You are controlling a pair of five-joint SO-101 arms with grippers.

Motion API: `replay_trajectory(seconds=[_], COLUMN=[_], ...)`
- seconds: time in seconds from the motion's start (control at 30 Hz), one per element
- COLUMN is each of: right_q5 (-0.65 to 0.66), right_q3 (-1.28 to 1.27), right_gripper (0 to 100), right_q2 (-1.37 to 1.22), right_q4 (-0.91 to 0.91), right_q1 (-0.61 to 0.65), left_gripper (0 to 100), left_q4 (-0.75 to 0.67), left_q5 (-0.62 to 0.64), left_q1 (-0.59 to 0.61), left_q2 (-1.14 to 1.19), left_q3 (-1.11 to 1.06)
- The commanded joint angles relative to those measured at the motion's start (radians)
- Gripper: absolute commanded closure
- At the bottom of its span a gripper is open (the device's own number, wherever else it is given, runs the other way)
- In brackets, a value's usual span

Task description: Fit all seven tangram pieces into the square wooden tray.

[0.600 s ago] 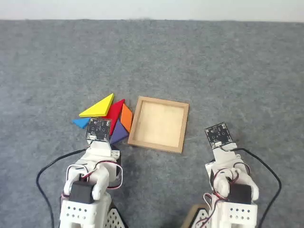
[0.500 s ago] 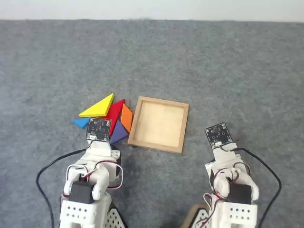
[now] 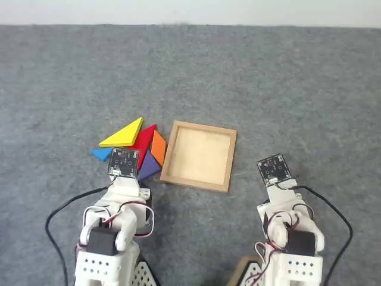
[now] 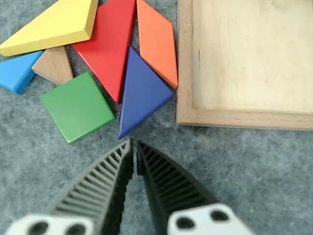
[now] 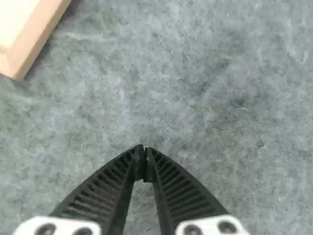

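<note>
Pieces [image 4: 110, 49] lie clustered beside tray [image 4: 185, 73], just ahead of left hand [image 4: 133, 144], pressed together; right hand [image 5: 144, 149] likewise, over surface [image 5: 205, 73]

Grey felt-like mat [image 3: 268, 83] over the whole table, pale wall strip [image 3: 190, 12] behind

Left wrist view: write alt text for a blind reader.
Seven coloured tangram pieces lie clustered on grey carpet beside the wooden tray, the orange piece and dark blue triangle nearest it. The shut left gripper points at that triangle's tip.

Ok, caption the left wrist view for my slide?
Shut left gripper hovers by seven loose tangram pieces beside the wooden tray.
</note>
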State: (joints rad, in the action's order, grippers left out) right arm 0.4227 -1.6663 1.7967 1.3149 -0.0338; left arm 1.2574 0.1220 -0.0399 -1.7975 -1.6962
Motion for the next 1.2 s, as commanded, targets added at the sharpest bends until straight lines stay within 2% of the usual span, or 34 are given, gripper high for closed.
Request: replay_trajectory(seconds=[0.0, 0.73, 0.9, 0.97, 1.1, 1.17], right_q5=[0.008, 0.008, 0.008, 0.008, 0.008, 0.008], right_q3=[-0.017, -0.017, -0.017, -0.017, -0.017, -0.017], right_gripper=[99.1, 99.1, 99.1, 99.1, 99.1, 99.1], right_q2=[0.016, 0.016, 0.016, 0.016, 0.016, 0.016], right_q4=[0.001, 0.001, 0.001, 0.001, 0.001, 0.001], right_q1=[0.004, 0.004, 0.004, 0.004, 0.002, 0.002], left_gripper=[98, 98, 98, 98, 99, 99], left_q4=[0.006, 0.008, -0.044, -0.091, -0.213, -0.256], left_q5=[0.006, 0.002, -0.008, -0.095, -0.397, -0.431], left_q1=[0.006, 0.011, 0.12, 0.186, 0.296, 0.347], left_q2=[-0.018, -0.02, -0.02, -0.02, -0.02, -0.02], left_q3=[0.012, 0.012, 0.012, 0.012, 0.012, 0.013])
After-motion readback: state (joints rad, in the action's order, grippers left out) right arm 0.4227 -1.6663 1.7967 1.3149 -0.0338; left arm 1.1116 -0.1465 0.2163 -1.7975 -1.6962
